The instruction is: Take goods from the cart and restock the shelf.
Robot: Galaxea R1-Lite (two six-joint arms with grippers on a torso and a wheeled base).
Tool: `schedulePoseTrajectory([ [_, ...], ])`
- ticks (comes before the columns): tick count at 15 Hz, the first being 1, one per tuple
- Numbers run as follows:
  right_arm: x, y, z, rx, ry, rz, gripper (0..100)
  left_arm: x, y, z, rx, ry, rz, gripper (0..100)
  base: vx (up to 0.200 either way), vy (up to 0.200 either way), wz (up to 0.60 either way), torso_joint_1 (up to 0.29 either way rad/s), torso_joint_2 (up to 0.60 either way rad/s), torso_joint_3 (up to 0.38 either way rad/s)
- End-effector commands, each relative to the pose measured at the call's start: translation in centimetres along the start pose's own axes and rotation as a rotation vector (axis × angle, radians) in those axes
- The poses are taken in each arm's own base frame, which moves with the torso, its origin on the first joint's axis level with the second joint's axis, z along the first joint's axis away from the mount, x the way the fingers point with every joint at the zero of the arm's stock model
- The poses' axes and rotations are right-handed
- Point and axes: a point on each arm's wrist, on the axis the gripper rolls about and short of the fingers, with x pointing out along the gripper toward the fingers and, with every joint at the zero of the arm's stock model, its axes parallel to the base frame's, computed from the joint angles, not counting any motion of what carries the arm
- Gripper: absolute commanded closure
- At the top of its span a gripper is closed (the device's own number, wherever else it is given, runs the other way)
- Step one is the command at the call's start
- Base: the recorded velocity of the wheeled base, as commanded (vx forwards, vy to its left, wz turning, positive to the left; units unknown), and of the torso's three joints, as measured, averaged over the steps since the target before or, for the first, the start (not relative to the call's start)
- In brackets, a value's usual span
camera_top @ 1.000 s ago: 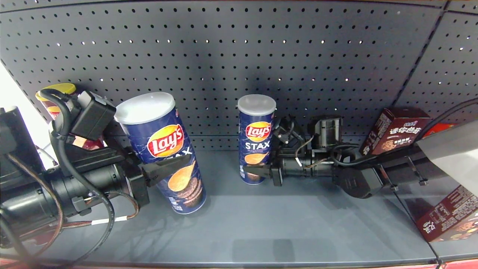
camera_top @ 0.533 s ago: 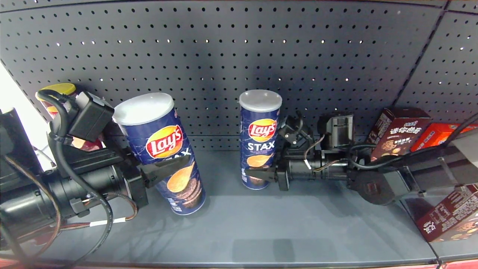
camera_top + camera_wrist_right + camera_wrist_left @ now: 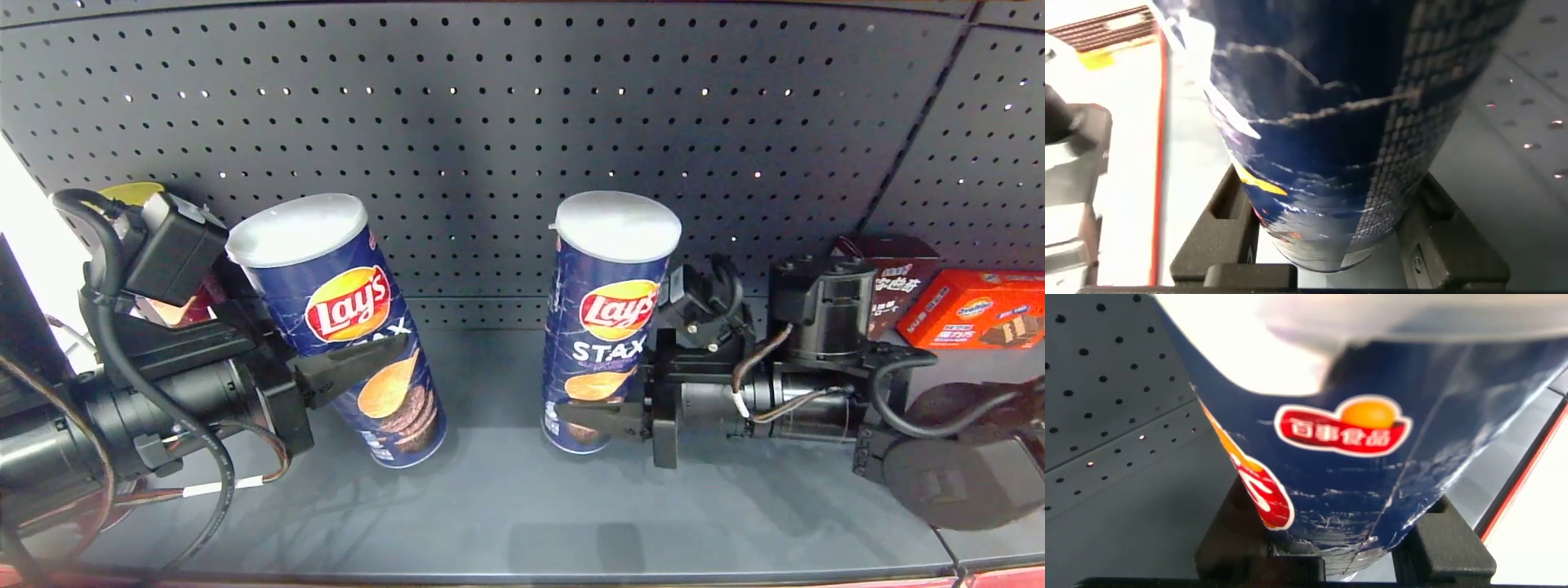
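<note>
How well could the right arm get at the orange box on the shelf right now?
Probably not yet: the right gripper is shut on a blue chip can, and the orange box sits behind its own arm.

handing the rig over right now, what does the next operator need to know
Left gripper: shut on the left chip can, which leans, with its base apparently resting on the shelf.
Right gripper: shut on the right chip can, near upright at mid-shelf; whether its base touches the shelf cannot be told.
Done: both cans are at the shelf.
Left to do: likely straighten the left chip can, set both down, release and back the arms out.
An orange box and a brown box stand at the shelf's right end.
</note>
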Motion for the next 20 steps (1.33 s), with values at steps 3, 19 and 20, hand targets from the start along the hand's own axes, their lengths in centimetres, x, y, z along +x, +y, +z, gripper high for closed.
schedulePoseTrajectory([
  [3, -0.6, 2.9, -1.6, 0.008, 0.013, 0.055, 100, 0.0, 0.1, 0.1, 0.002, -0.005, 0.007, 100, 0.0, 0.0, 0.0, 0.0, 0.0, 0.0],
  [19, 1.2, 4.4, -5.5, 0.037, 0.082, 0.039, 100, -1.2, 0.5, -1.0, -0.014, 0.024, 0.06, 100, 0.0, 0.0, 0.0, 0.0, 0.0, 0.0],
  [20, 1.2, 4.4, -5.6, 0.036, 0.083, 0.04, 100, -1.3, 0.5, -1.0, -0.013, 0.023, 0.06, 100, 0.0, 0.0, 0.0, 0.0, 0.0, 0.0],
])
